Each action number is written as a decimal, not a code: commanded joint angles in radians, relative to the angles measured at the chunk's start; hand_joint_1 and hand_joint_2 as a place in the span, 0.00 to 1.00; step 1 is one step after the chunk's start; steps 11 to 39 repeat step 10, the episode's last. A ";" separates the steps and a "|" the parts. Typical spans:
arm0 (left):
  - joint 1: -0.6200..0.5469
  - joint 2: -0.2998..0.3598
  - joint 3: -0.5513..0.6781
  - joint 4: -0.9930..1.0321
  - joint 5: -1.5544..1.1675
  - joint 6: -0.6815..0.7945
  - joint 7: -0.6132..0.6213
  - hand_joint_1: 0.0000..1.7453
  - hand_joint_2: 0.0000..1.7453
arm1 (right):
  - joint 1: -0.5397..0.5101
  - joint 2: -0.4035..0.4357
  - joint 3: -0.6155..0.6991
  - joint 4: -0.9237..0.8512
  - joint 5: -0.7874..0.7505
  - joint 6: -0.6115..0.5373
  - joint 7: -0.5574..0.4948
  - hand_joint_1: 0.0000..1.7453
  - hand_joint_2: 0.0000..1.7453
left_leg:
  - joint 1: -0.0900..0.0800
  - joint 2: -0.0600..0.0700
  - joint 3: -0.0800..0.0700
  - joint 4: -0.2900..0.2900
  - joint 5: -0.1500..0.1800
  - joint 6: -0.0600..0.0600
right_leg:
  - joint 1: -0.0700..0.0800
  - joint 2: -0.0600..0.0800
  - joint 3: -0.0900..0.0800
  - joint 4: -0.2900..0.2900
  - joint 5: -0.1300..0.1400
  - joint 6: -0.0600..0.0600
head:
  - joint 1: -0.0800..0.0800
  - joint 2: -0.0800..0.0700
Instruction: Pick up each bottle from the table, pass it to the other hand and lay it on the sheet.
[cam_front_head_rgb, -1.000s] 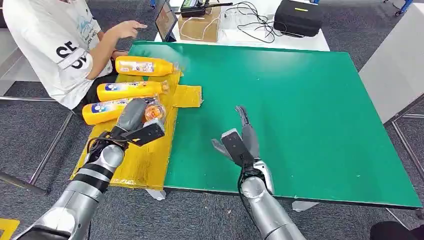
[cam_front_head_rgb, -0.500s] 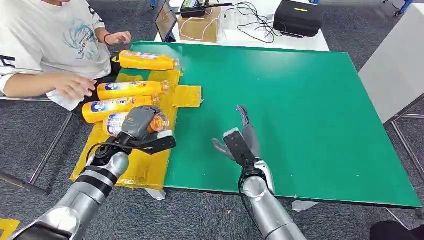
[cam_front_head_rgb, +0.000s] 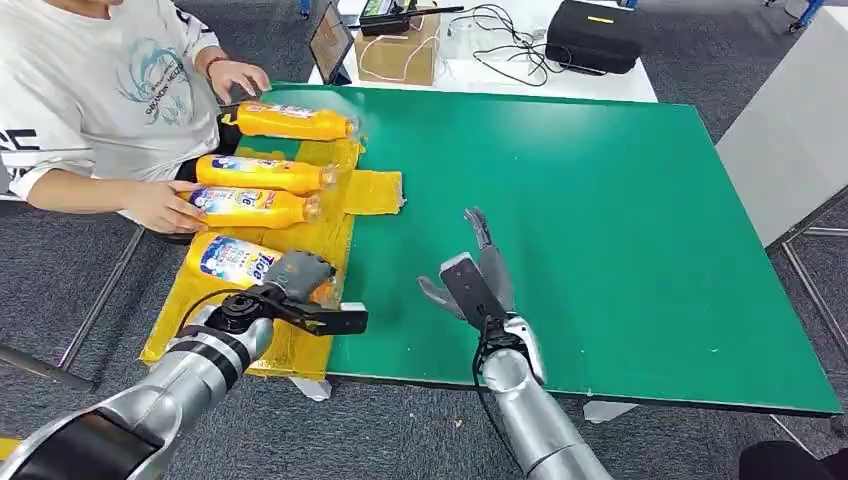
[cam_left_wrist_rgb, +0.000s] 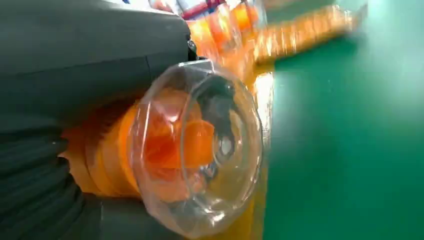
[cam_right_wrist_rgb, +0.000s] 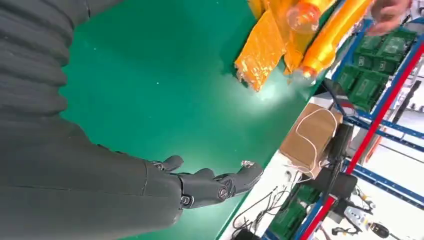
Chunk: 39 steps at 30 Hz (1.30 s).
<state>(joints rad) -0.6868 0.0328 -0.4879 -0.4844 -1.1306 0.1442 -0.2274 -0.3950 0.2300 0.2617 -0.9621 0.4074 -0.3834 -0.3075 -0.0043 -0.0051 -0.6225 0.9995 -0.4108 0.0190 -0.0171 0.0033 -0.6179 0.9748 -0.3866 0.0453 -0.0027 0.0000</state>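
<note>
My left hand (cam_front_head_rgb: 292, 288) grips the neck end of an orange bottle (cam_front_head_rgb: 232, 260) with a blue label, lying low on the yellow sheet (cam_front_head_rgb: 375, 190) near its front. In the left wrist view the bottle's clear cap (cam_left_wrist_rgb: 200, 150) sits right against my left hand (cam_left_wrist_rgb: 75, 65). Three more orange bottles lie on the sheet farther back: one (cam_front_head_rgb: 290, 120), one (cam_front_head_rgb: 262, 173) and one (cam_front_head_rgb: 250, 207). My right hand (cam_front_head_rgb: 475, 285) hovers open over the green table (cam_front_head_rgb: 600, 200), fingers spread and holding nothing. The right wrist view shows its fingers (cam_right_wrist_rgb: 210, 185) and the sheet (cam_right_wrist_rgb: 260, 55) beyond.
A person in a white shirt (cam_front_head_rgb: 90, 90) sits at the table's left; one of their hands (cam_front_head_rgb: 165, 205) touches the nearest loose bottle, the other (cam_front_head_rgb: 235, 75) is by the far corner. A cardboard box (cam_front_head_rgb: 400, 50), cables and a black case (cam_front_head_rgb: 595, 35) stand behind the table.
My left hand has carried the bottle lower. The person's hand has reached across to the bottles on the sheet. My right hand has barely moved.
</note>
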 joint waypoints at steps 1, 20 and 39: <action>-0.039 -0.021 -0.006 0.175 0.076 -0.049 -0.045 0.02 1.00 | -0.077 0.004 0.009 0.119 -0.022 0.004 -0.020 0.00 1.00 | 0.001 0.003 0.006 0.000 -0.003 -0.002 | 0.002 0.002 0.006 0.000 -0.002 -0.002 | 0.000 0.000; -0.034 -0.012 0.040 0.172 0.138 -0.060 -0.097 0.00 1.00 | -0.089 0.002 0.024 0.142 -0.039 0.004 -0.031 0.00 1.00 | 0.001 0.002 0.007 -0.001 -0.002 -0.001 | 0.001 0.002 0.007 0.000 -0.001 -0.002 | 0.000 0.000; -0.034 -0.012 0.040 0.172 0.138 -0.060 -0.097 0.00 1.00 | -0.089 0.002 0.024 0.142 -0.039 0.004 -0.031 0.00 1.00 | 0.001 0.002 0.007 -0.001 -0.002 -0.001 | 0.001 0.002 0.007 0.000 -0.001 -0.002 | 0.000 0.000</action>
